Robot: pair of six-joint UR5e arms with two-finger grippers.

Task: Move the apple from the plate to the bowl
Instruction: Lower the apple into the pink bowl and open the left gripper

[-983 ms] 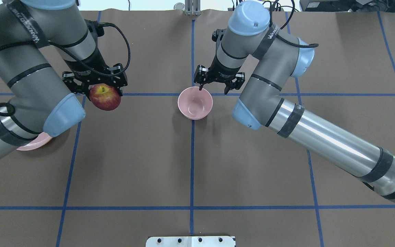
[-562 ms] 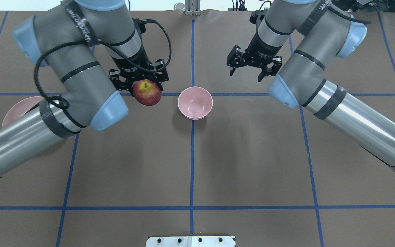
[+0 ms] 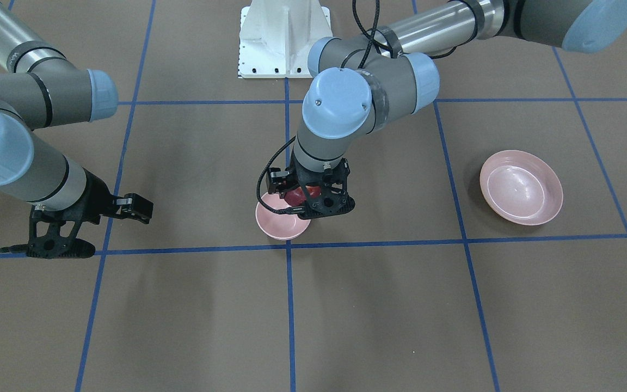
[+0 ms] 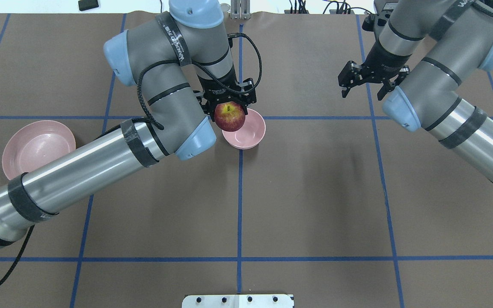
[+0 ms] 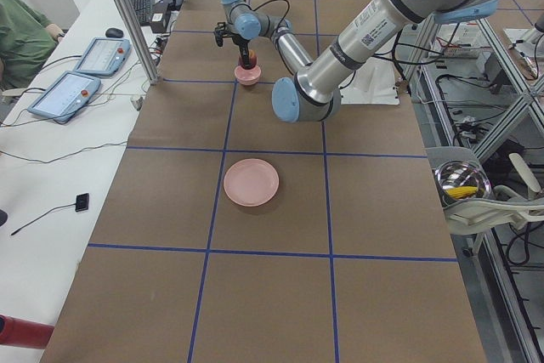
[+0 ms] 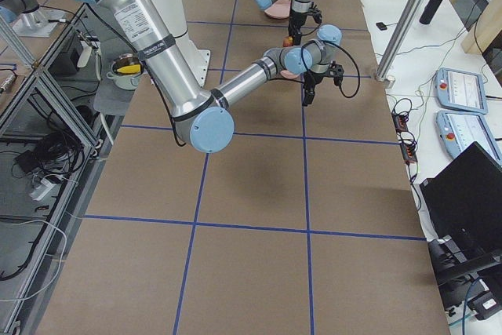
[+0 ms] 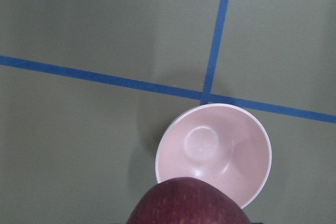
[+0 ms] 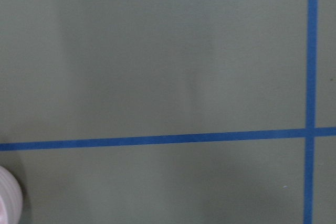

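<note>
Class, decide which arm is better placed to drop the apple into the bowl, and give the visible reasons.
Left. The left pincer grips the apple just over the rim of the bowl, so a short shift and release should do. The right pincer hangs open and empty, well aside.

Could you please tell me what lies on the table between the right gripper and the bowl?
Only bare brown table cover crossed by blue tape lies between the right gripper and the bowl; the overhead exterior view shows it.
</note>
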